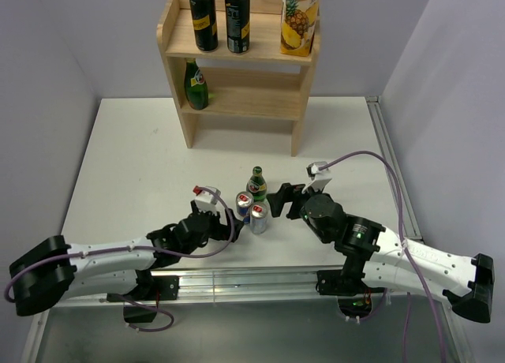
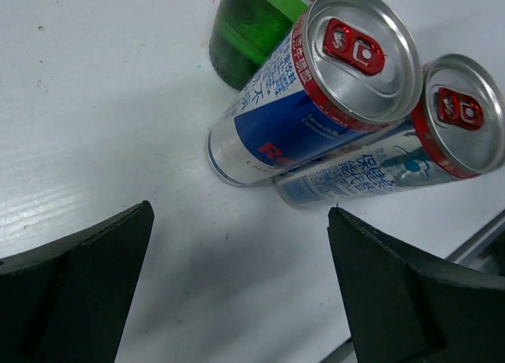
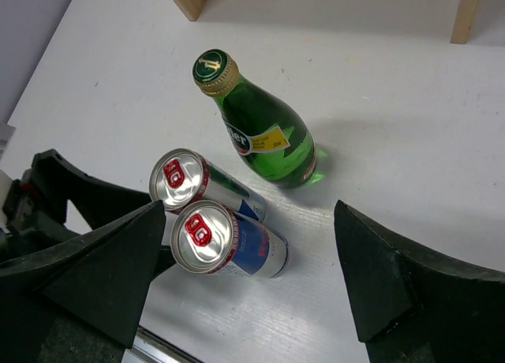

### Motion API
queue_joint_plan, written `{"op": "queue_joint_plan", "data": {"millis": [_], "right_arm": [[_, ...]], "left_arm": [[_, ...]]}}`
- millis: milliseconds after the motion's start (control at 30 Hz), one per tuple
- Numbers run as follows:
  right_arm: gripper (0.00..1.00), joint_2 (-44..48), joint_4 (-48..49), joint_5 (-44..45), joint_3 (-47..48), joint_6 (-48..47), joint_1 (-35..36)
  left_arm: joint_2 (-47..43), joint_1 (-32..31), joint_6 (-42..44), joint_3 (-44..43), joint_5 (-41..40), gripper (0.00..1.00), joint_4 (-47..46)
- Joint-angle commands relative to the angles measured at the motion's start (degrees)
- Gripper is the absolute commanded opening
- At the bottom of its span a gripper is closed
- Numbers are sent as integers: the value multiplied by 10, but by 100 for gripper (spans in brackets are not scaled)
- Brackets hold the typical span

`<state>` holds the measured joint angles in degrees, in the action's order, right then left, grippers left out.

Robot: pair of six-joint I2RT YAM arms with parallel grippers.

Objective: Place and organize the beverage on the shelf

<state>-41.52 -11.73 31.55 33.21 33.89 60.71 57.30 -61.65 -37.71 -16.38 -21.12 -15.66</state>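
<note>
The wooden shelf [image 1: 246,102] stands at the back. Two black cans [image 1: 204,17] [image 1: 237,18] stand on its top tier and one green bottle [image 1: 196,84] on its lower tier. On the table stand a second green bottle [image 1: 256,183] and two blue-and-silver cans [image 1: 244,207] [image 1: 259,218], close together. My left gripper [image 1: 229,222] is open and empty just left of the cans [image 2: 316,102] [image 2: 398,162]. My right gripper [image 1: 281,203] is open and empty just right of them.
A pineapple juice carton [image 1: 300,17] stands on the right of the top tier. A metal rail [image 1: 252,281] runs along the table's near edge. Grey walls close in on the left, back and right.
</note>
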Motion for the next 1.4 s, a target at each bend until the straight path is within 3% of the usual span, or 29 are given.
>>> {"op": "queue_joint_plan", "data": {"millis": [0, 300, 933, 1100, 1200, 1300, 1333, 1367], "right_arm": [[94, 12, -2, 18, -3, 8, -1], [94, 21, -1, 14, -13, 7, -2], [94, 15, 16, 3, -35, 8, -2], [94, 13, 20, 1, -39, 10, -2], [94, 11, 23, -2, -40, 11, -2], [94, 8, 28, -3, -42, 11, -2], [94, 7, 28, -3, -41, 12, -2], [94, 6, 28, -3, -40, 11, -2]], "left_arm": [[43, -11, 0, -26, -47, 99, -111], [214, -13, 30, -75, -95, 99, -213], [372, -13, 58, -152, -146, 94, -303], [381, -13, 60, -162, -177, 74, -296], [377, -12, 62, -163, -183, 57, -293], [370, -13, 64, -161, -189, 35, -284], [367, -13, 63, -161, -190, 20, -280], [361, -13, 63, -162, -193, 10, -274]]}}
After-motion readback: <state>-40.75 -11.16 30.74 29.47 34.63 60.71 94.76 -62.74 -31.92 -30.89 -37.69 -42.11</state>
